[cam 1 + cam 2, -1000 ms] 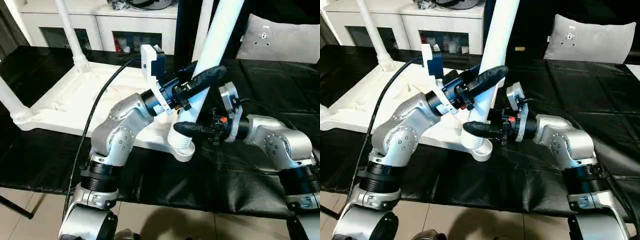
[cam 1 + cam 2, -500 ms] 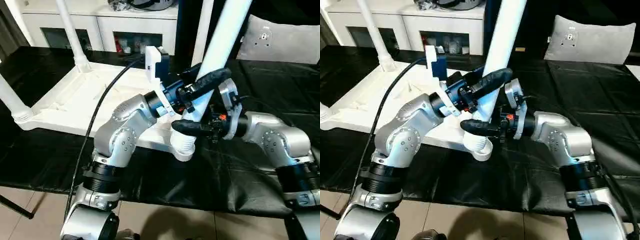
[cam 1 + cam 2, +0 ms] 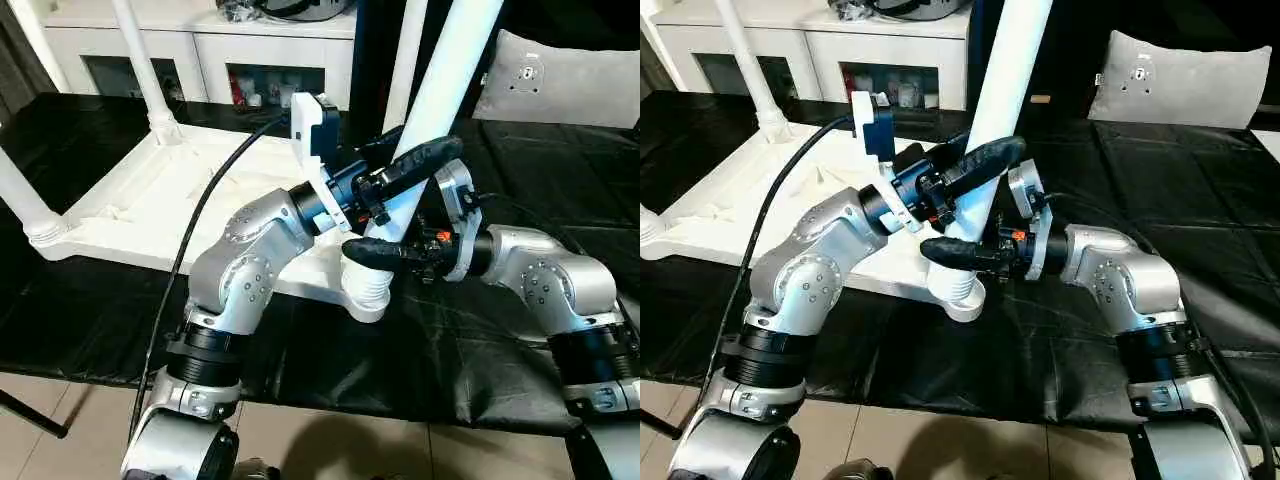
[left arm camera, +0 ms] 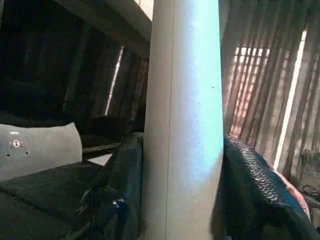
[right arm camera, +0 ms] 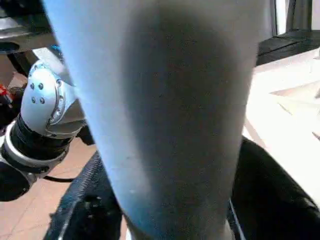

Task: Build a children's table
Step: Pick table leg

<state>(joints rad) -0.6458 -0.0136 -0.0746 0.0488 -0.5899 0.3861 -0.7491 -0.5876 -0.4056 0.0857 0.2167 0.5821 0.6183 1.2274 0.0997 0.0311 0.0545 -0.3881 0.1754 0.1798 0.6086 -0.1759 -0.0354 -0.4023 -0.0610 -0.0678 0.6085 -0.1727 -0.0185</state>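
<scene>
The children's table top lies upside down on the black cover, white and ribbed. Three white legs stand in its corner sockets: front left, back left, back right. A fourth leg leans up from the near right socket. My left gripper is shut on this leg a short way above the socket, and both fingers press its sides. Lower down, my right gripper is closing on the same leg just above the socket, a finger on each side.
A white cabinet stands behind the table top and a grey cushion lies at the back right. A black cable runs from my left wrist across the top. The black cover ends at a front edge above the tiled floor.
My right gripper has stayed at the leg's lower end and its fingers are closing onto it. The left gripper keeps the same hold on the leg.
</scene>
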